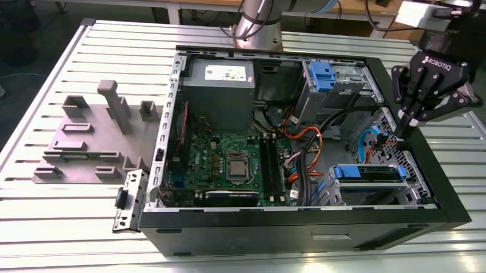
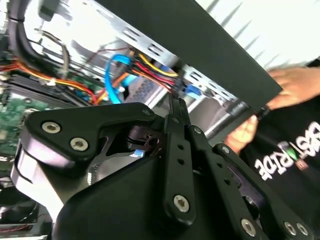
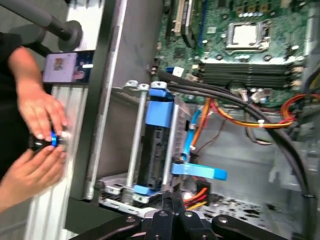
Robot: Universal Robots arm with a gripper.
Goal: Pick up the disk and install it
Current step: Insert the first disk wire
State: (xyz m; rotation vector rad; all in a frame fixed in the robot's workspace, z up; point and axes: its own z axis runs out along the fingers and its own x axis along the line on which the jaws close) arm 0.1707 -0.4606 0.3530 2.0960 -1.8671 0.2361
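Note:
The disk point(image 1: 370, 172) lies flat in the drive cage at the case's near corner on the exterior view's right, blue rails along its edges. In the first wrist view the disk point(image 3: 159, 135) sits between the cage's metal posts, with a blue lever beside it. My gripper point(image 1: 408, 126) hangs over the case's side wall, just above and behind the cage, fingers shut with nothing between them. In the second wrist view the gripper point(image 2: 176, 107) points at the red, yellow and black cable plugs point(image 2: 172, 82). The gripper point(image 3: 172, 200) is apart from the disk.
The open black computer case point(image 1: 304, 213) lies on a slatted metal table. Inside are a motherboard point(image 1: 227, 159), a grey power-supply box point(image 1: 218, 85) and loose cables point(image 1: 304, 136). A grey fixture point(image 1: 91, 136) stands beside the case. A person's hands point(image 3: 40, 120) hold a small object just outside the case wall.

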